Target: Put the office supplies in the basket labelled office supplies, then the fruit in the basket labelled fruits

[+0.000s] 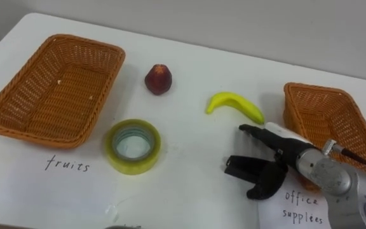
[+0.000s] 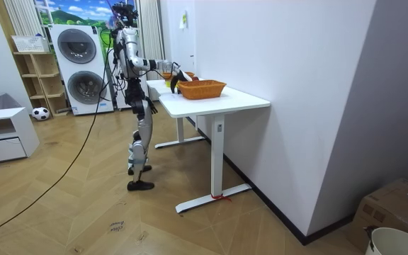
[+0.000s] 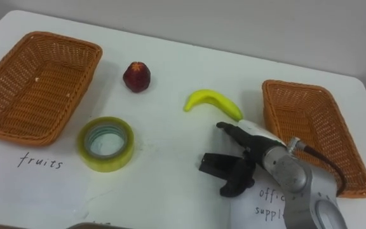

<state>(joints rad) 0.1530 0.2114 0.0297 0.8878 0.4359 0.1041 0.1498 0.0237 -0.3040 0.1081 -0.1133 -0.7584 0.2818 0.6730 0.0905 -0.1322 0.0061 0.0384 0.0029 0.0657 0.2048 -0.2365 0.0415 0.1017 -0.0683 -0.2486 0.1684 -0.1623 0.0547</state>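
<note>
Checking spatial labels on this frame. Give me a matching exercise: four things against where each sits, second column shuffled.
Things
1. banana
2. tape roll
3. red fruit
4. right hand

Places
A. beside the near right corner of the left basket
B. by the near left side of the right basket, fingers open, holding nothing
C. toward the far side of the table, right of the left basket
D. just left of the right basket's far corner

Pairs: 1-D; 2-A; 3-C; 4-B
</note>
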